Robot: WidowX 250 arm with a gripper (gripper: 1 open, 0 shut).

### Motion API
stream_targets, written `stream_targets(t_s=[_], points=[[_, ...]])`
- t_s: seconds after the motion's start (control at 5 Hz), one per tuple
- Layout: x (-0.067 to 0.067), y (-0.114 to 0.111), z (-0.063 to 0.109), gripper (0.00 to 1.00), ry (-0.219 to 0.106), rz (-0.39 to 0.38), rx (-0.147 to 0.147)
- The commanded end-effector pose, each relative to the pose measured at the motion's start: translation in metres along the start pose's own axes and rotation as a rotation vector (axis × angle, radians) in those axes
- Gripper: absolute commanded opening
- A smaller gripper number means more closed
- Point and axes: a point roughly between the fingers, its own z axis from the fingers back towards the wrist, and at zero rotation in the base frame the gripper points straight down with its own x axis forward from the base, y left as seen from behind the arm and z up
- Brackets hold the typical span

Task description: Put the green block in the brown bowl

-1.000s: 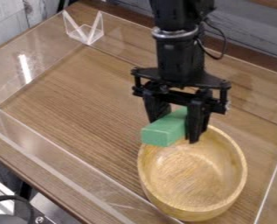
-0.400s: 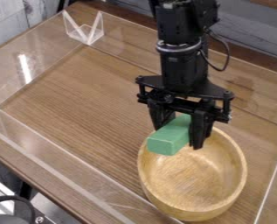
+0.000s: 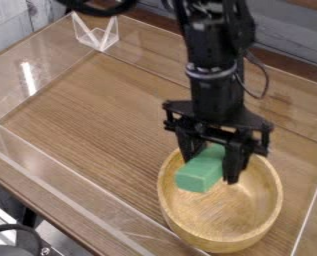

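We have the gripper (image 3: 210, 158) clenched on the green block (image 3: 198, 172), jaws pressed to its sides, pointing almost straight down. Over the last second we have carried the block from over the far-left rim to a spot above the hollow of the brown bowl (image 3: 261, 208), which sits near the front right corner of the desk (image 3: 94, 100). We judge the carry nearly done: what is left is a short descent and letting go

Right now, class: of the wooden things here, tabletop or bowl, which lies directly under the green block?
The brown bowl: the hand holds the green block over its hollow, not over the flat tabletop.
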Motion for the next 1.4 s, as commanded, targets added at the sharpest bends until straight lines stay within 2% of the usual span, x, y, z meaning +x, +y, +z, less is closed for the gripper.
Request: stream_targets(t_s=[0.0, 0.2, 0.4, 1.2], points=[[0.005, -0.008, -0.003, 0.0, -0.037, -0.019, -0.007], [0.005, -0.009, -0.01, 0.0, -0.035, -0.025, -0.007], [0.004, -0.008, -0.012, 1.0, -0.035, -0.026, -0.009], [0.007, 0.004, 0.003, 1.0, -0.028, -0.02, -0.017]])
